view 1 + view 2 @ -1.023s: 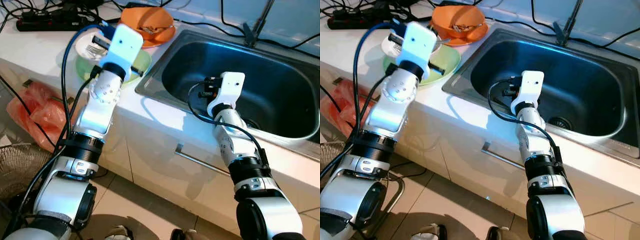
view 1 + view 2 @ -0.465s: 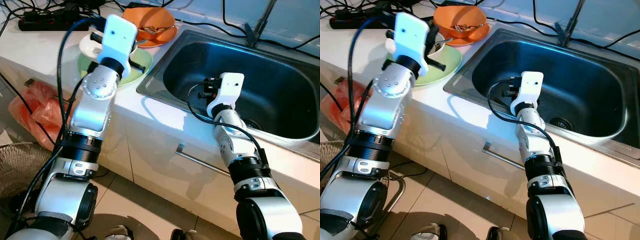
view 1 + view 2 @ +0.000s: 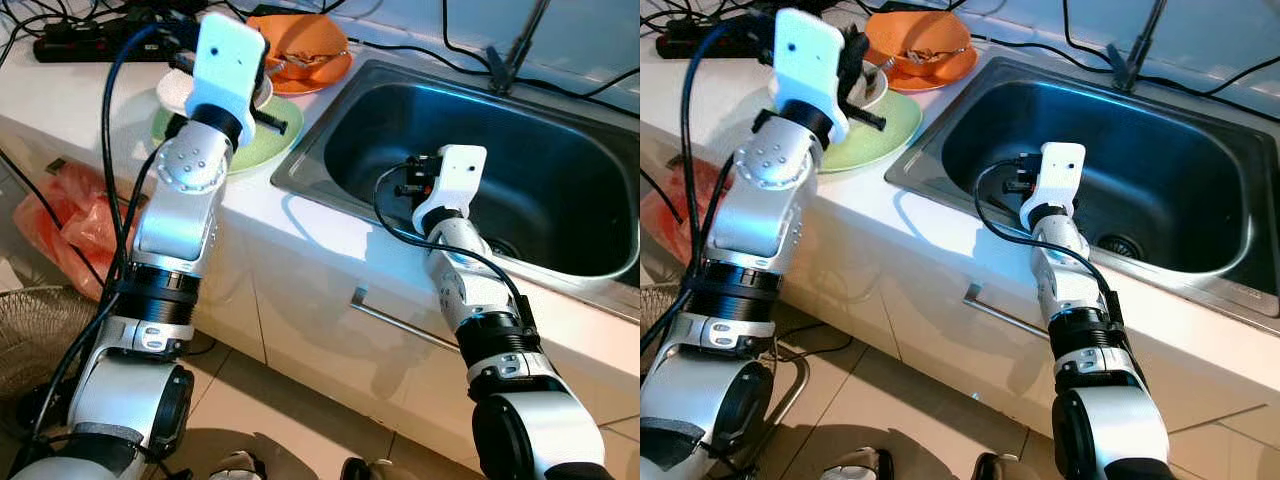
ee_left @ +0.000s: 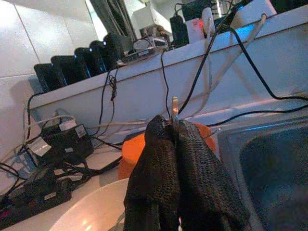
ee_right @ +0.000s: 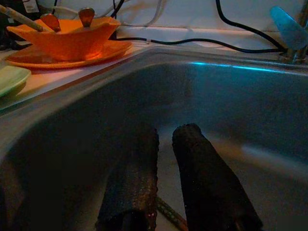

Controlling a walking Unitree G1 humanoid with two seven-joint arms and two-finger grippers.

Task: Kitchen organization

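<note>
While poised just above the white bowl (image 3: 873, 86), clamps a thin metal utensil (image 4: 174, 105) between the pressed-together fingers of the left gripper (image 4: 173, 126), with the handle end sticking up past the fingertips; cannot tell whether fork or spoon. Under that bowl, a green plate (image 3: 880, 135) near the front edge of the white counter (image 3: 60, 95). Just behind, toward the wall, an orange bowl (image 3: 920, 45) with some cutlery inside, on an orange plate (image 3: 962, 68) close to the sink rim. At the far left of the counter, a black power strip (image 3: 80, 45), and along the wall several black cables (image 3: 420, 50), crossing close behind the dishes. Over the steel sink (image 3: 560, 150), the right gripper (image 5: 166, 139), fingers a narrow gap apart and holding nothing, about level with the rim. Beneath those fingers, something thin and straight, too dark to name. Further in, the drain (image 3: 1122, 243). On the floor at the left, beside the cabinet, a red plastic bag (image 3: 60, 225).
</note>
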